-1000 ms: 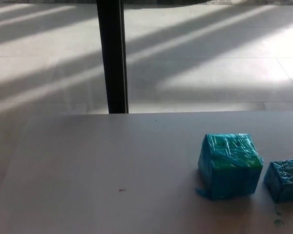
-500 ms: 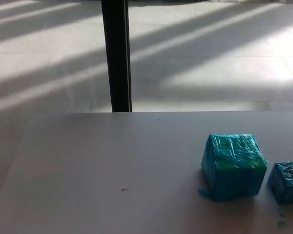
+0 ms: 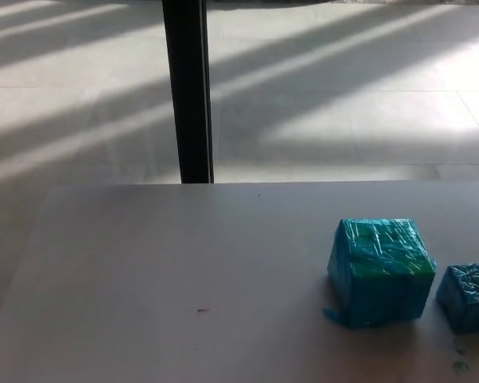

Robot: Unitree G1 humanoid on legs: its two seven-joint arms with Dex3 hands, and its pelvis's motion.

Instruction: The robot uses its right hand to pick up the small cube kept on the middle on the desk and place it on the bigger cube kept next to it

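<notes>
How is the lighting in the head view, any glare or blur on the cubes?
Head view: sunlight stripes the floor; the desk lies in even shade, no glare. The bigger cube is slightly soft; the small cube is cut by the right edge.

Small cube (image 3: 469, 297) just right of bigger cube (image 3: 380, 271) — on desk (image 3: 184, 279).

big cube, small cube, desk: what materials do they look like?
Big cube: core hidden, wrapped in glossy teal tape or film; wrinkles and highlights show. Small cube: same crinkled teal wrap. Desk: smooth matte pale top, likely laminate; can't confirm.
</notes>
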